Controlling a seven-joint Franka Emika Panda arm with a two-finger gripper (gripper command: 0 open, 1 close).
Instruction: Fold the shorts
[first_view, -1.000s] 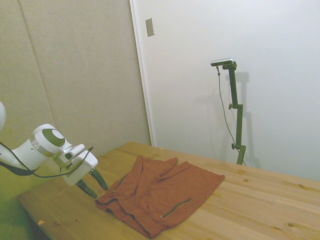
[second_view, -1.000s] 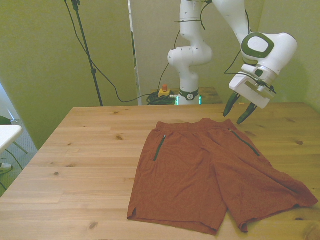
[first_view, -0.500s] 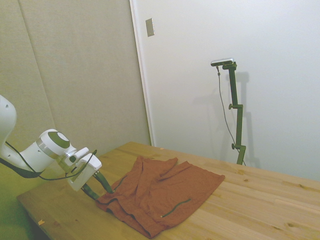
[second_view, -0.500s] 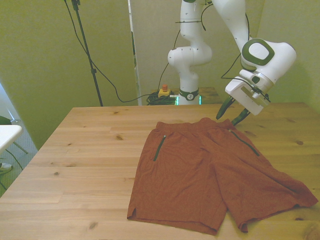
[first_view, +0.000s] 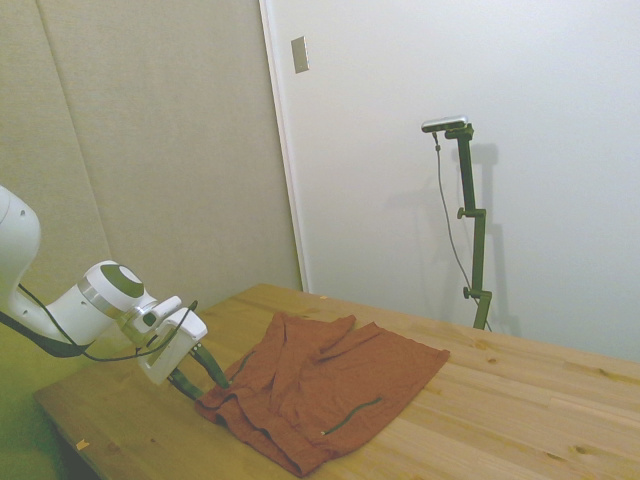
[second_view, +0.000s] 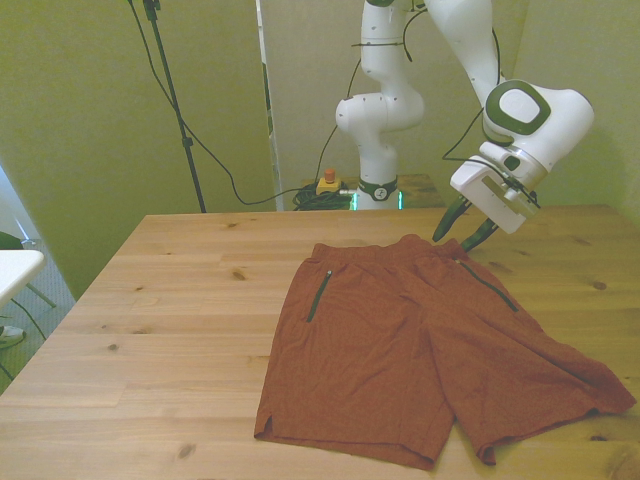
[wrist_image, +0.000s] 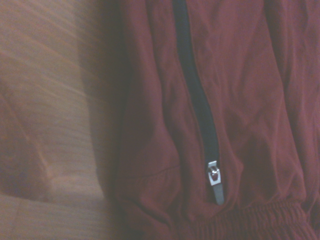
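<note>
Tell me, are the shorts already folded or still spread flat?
Spread, not folded: in the front view the shorts lie flat on the table, both legs and both zip pockets showing.

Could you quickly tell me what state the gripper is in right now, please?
Gripper: jaws open, holding nothing, at the waistband corner of the shorts on the front view's right.

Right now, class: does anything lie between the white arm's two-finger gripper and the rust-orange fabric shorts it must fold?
Nothing visible does. The gripper, fingers open, sits at the waistband corner of the rust-orange shorts, at the front view's right. Only bare wooden table surrounds the garment.
</note>
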